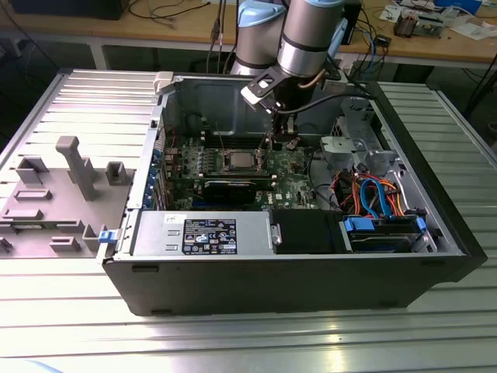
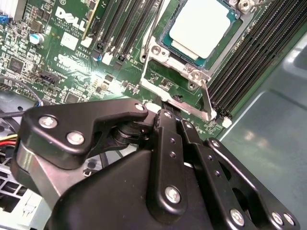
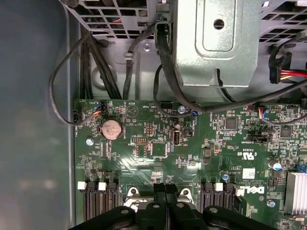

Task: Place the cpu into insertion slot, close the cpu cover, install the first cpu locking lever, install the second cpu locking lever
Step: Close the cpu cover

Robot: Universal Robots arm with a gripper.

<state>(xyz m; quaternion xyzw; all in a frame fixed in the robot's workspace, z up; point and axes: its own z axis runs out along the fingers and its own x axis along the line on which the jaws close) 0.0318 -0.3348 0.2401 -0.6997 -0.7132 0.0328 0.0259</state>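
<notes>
Open case lying on the ribbed metal surface, with the arm reaching in from the far side. The cpu sits flat in the slot on the green board, silver top up. In the exterior view it lies just to the exterior view's left of the gripper and slightly nearer. In the second wrist view the cpu is a little beyond the gripper, whose fingertips hang close to the slot's nearest rim. A thin silvery strip rises tilted from that rim beside them.

The black fingers are pressed together in both wrist views, with nothing seen between them. Whether they touch the rim cannot be told.

The silvery cover frames the cpu; whether it lies fully flat is unclear. The picture edge cuts off the far corner of the cpu and cover in the second wrist view. In the first wrist view the gripper hides most of the slot, leaving two silvery corners either side of the fingers. In the exterior view the fingertips are hard to make out against the dark case interior, and the arm is cut off above.

The cpu is square, with no long axis. Its edges run parallel to the case walls and to the black memory slots flanking it
</notes>
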